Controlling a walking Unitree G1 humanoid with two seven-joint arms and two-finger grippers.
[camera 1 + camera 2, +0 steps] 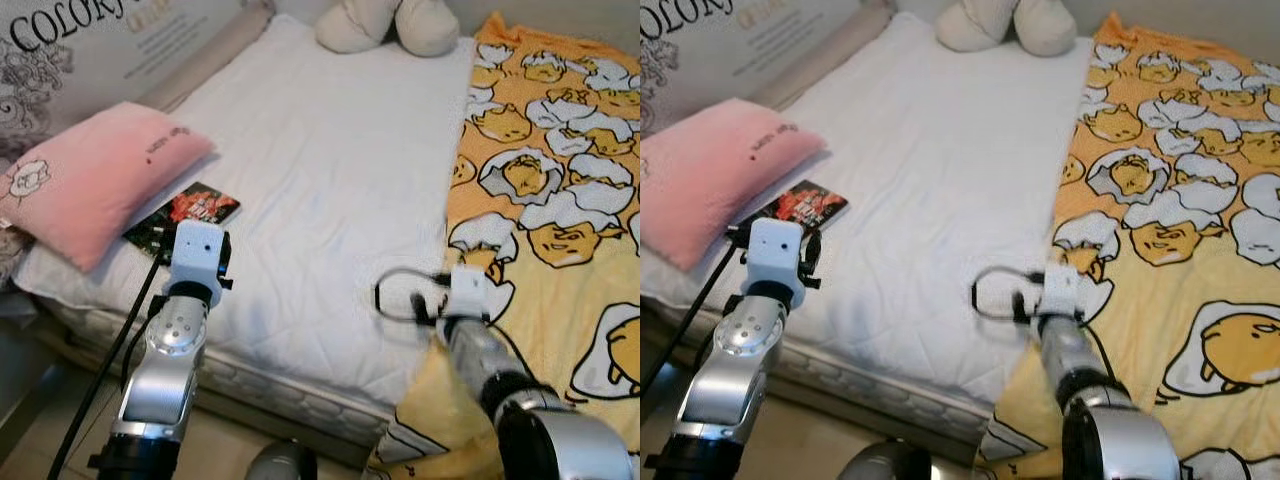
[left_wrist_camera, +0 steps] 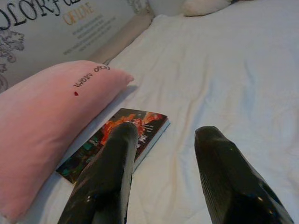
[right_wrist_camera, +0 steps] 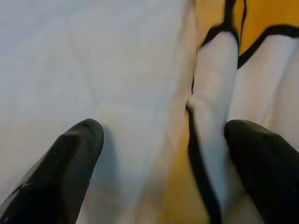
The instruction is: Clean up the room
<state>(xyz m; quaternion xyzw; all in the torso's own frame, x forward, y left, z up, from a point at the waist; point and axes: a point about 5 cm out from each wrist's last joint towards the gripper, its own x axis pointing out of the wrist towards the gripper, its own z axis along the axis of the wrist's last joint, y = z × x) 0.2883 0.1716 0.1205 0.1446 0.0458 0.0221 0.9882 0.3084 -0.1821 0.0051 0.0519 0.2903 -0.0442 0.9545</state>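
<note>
A small book with a red and black cover [image 1: 183,216] lies on the white bed sheet [image 1: 320,160], tucked against a pink pillow [image 1: 90,175]. My left gripper [image 2: 166,133] hovers open just short of the book, one fingertip [image 2: 124,135] over its near cover and nothing held. A yellow blanket with egg cartoons [image 1: 560,180] covers the right half of the bed. My right gripper [image 3: 168,135] is open at the blanket's left edge [image 3: 210,93], one finger over the sheet and one over the blanket.
A cream plush toy [image 1: 390,25] sits at the head of the bed. A printed board with large lettering [image 1: 90,40] runs along the left side behind the pillow. The mattress front edge [image 1: 270,385] drops to the floor near my arms.
</note>
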